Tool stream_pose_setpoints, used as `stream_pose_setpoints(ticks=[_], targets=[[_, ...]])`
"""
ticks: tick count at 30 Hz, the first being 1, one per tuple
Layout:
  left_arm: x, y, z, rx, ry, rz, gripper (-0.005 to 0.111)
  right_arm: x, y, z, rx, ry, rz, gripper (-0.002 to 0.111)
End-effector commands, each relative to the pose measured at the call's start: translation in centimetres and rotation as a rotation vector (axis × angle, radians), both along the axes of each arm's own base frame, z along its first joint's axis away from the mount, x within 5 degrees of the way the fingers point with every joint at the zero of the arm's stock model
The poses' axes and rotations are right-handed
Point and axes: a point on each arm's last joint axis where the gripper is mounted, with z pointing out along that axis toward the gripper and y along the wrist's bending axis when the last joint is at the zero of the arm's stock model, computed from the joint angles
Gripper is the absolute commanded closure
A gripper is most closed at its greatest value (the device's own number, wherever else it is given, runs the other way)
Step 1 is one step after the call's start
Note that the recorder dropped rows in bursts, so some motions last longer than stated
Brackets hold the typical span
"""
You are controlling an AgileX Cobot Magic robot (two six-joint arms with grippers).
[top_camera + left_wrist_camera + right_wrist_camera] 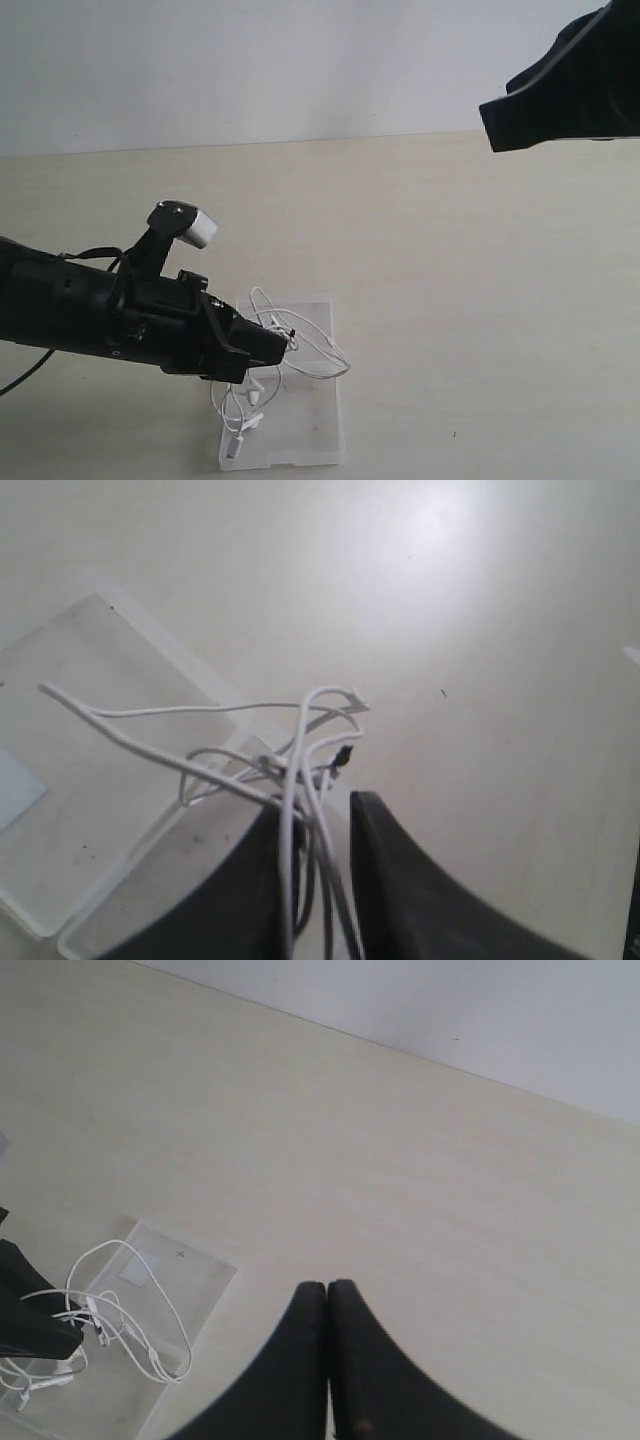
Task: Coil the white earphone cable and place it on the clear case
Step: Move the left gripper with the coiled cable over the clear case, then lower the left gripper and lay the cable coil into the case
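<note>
The white earphone cable [322, 352] is a loose tangle over the clear case [315, 415], which lies flat near the table's front edge. My left gripper [288, 345] is low over the case's near half. In the left wrist view several strands of the cable [293, 770] run between the fingers of the left gripper [320, 800] and loops stick out past the tips above the case [120, 780]. The right gripper [490, 128] hangs high at the far right, away from the case. Its wrist view shows the right gripper [327, 1285] with pads pressed together and empty, the cable [150, 1330] far off.
A white square sticker [133, 1265] sits on the case's far half. The pale wooden table [450, 300] stretches right of the case to a grey wall [300, 60] at the back. My left arm's black body [90, 315] crosses the left side.
</note>
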Motion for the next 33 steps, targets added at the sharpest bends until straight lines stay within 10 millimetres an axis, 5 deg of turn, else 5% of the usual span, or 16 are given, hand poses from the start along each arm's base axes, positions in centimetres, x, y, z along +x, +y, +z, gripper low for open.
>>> stream_pose_setpoints(ticks=[1,14,23,33], targets=[[0.1,-0.2,0.2,-0.01,-0.017,-0.009,0.085,0.0,-0.1,0.0,0.01,-0.011,0.002,0.108],[0.3,-0.3,-2.4,0.018,0.066,-0.008,0.085,-0.1,0.0,0.0,0.018,-0.003,0.005,0.108],[0.8,-0.8,-1.6,-0.031,0.049,-0.027,0.081,-0.1,0.1,0.0,0.023,0.003,0.005,0.108],[1.1,-3.9,-1.0,0.05,-0.026,-0.076,0.078,-0.1,0.1,-0.1,0.029,0.013,0.005,0.108]])
